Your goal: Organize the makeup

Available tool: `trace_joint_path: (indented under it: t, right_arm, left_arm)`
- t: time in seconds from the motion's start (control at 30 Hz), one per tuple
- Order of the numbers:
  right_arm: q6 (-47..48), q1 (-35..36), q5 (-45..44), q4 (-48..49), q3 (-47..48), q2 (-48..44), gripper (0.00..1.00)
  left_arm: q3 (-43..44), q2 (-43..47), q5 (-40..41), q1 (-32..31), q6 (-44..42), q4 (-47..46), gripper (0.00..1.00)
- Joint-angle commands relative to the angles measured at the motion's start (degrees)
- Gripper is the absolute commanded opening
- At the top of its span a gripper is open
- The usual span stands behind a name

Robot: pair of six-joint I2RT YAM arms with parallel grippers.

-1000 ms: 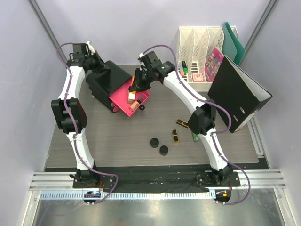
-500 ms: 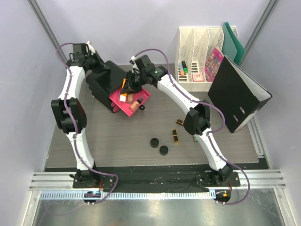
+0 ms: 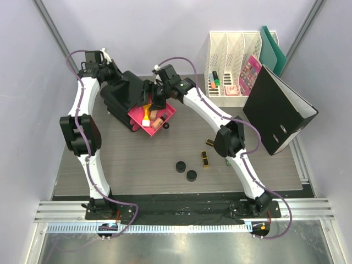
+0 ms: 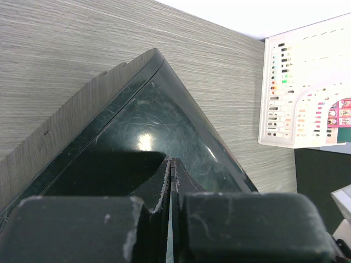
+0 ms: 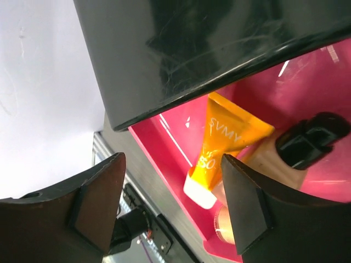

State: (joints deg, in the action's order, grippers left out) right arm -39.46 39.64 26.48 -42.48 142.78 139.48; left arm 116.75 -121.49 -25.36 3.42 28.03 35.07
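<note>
**Plainly spread wide, holding nothing**

Right gripper (image 5: pixel 171 204) is hanging fully spread, empty. Beyond it, the orange-and-white tube (image 5: pixel 222 150) is lying in the pink drawer (image 5: pixel 274 98) beside a peach bottle (image 5: pixel 262 161). Left gripper (image 4: pixel 171 183) is sitting closed over the black box (image 4: pixel 153 137).

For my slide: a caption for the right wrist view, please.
Open right gripper over the orange tube lying in the pink drawer beside a peach bottle.

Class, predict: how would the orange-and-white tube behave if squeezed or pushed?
The orange-and-white tube looks soft-walled, so it would probably dent under a pinch. Its wide flat end suggests sliding, not rolling. Beside a peach bottle, a push likely nudges that too.
</note>
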Motion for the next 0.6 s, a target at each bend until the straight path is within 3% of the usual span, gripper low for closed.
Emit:
trace_joint_path:
  t: [0.0, 0.1, 0.2, 0.27, 0.3, 0.4, 0.57]
  right_arm:
    - [1.66, -0.26, -5.03, 2.31, -0.13, -7.37, 0.75]
    - [2.72, -1.05, -8.89, 2.05, -4.43, -12.02, 0.75]
    - [2.64, -2.98, -11.71, 1.96, -10.84, -17.21, 0.68]
    - [2.11, -4.99, -12.07, 2.14, -15.83, -20.63, 0.52]
    - [2.02, -5.53, -11.72, 2.22, -17.35, -21.52, 0.32]
    - [1.58, -8.33, -10.14, 2.31, -22.62, -24.68, 0.01]
    - [0.62, -11.42, -7.76, 0.92, -30.87, -27.59, 0.01]
  left_arm:
    - [-3.9, -7.09, 4.8, -0.26, -3.95, 17.75, 0.0]
    - [-3.55, -7.18, 4.8, -0.17, -3.86, 17.93, 0.0]
    - [-3.63, -7.18, 4.8, -0.26, -4.04, 17.84, 0.0]
    - [-3.72, -7.27, 4.71, -0.26, -3.86, 17.75, 0.0]
    - [-3.72, -7.35, 4.71, -0.17, -3.86, 17.75, 0.0]
    - [-3.81, -7.44, 4.54, -0.08, -3.86, 17.67, 0.0]
    - [-3.9, -7.53, 4.62, -0.17, -3.95, 17.66, 0.0]
